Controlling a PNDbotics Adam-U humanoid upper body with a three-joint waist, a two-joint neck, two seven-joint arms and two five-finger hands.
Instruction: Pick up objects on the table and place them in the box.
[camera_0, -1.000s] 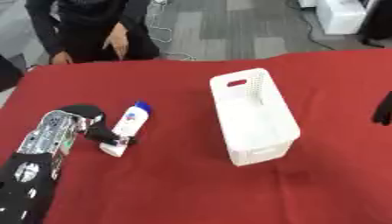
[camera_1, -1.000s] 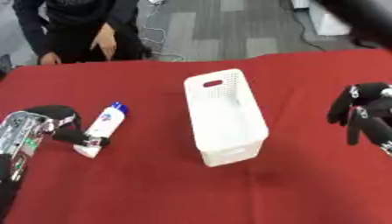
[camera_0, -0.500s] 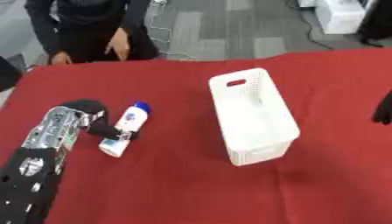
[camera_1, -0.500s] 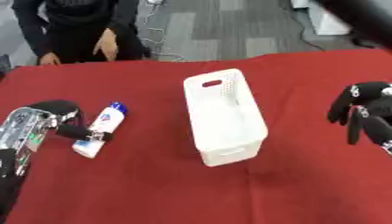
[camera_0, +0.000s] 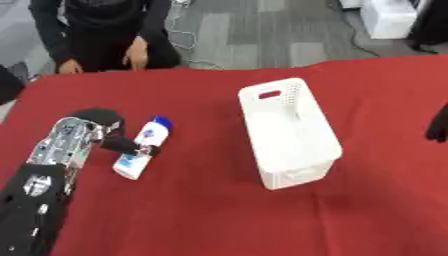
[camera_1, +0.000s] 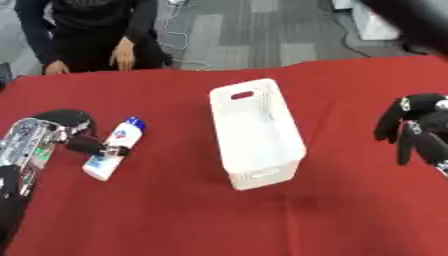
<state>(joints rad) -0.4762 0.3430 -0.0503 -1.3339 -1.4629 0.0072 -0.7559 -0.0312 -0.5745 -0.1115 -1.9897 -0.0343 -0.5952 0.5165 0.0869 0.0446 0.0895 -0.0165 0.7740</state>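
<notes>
A white bottle with a blue cap (camera_0: 143, 147) lies on the red table at the left, cap pointing away from me. My left hand (camera_0: 83, 132) sits right beside it, on its left, with the thumb (camera_0: 122, 145) reaching across the bottle's middle; the fingers are curled but do not wrap the bottle. The white perforated box (camera_0: 289, 132) stands in the middle of the table, open side up and nothing showing inside. My right hand (camera_1: 418, 129) hangs at the right edge with its fingers relaxed, holding nothing.
A red cloth (camera_0: 201, 215) covers the whole table. A person sits at the far edge with hands (camera_0: 136, 52) resting near the table's rim. Grey floor and white equipment lie beyond.
My left hand has shifted slightly up and toward the bottle, its thumb now on the bottle. The bottle, box and right hand stay where they were.
</notes>
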